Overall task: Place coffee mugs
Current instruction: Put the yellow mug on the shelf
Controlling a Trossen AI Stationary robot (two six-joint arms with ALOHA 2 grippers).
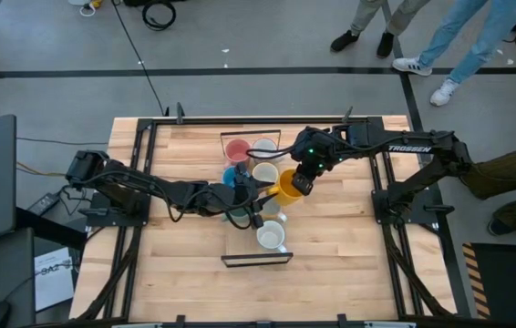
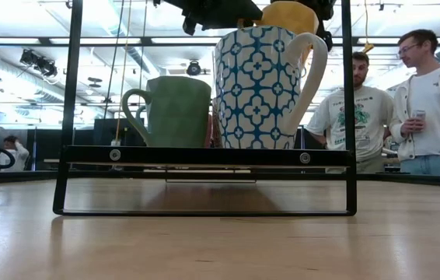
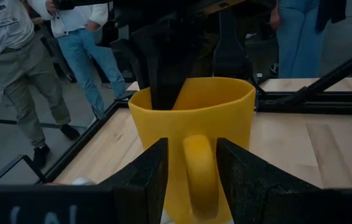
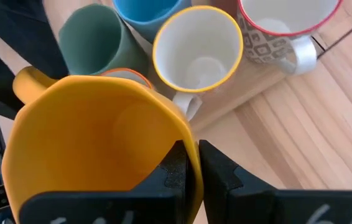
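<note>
The orange-yellow mug [image 1: 286, 188] hangs in the air over the black wire rack [image 1: 258, 260], above the mugs that stand in it. My right gripper [image 1: 300, 181] is shut on its rim. My left gripper [image 3: 191, 165] is open, and its two fingers stand level on either side of the mug's handle [image 3: 198, 171]. In the rack stand a red-rimmed patterned mug [image 4: 282, 25], a yellow-rimmed white mug [image 4: 198, 50], a blue mug [image 4: 145, 12], a teal green mug [image 4: 92, 40] and a blue-and-white patterned mug [image 2: 260, 85]. My right gripper pinches the orange-yellow mug's wall at the rim [image 4: 190, 155], opposite the handle, with one finger [image 3: 163, 81] inside the mug and one outside. The fingers come from above, pointing down. The mug is lifted clear and about upright. My left gripper: I cannot tell whether its fingers touch the handle.
The rack's front bar [image 2: 204, 155] and upright posts [image 2: 348, 101] frame the mugs. Bare wood lies to the right of the rack [image 1: 340, 228] and on its near side. People stand beyond the table's far edge [image 2: 430, 93].
</note>
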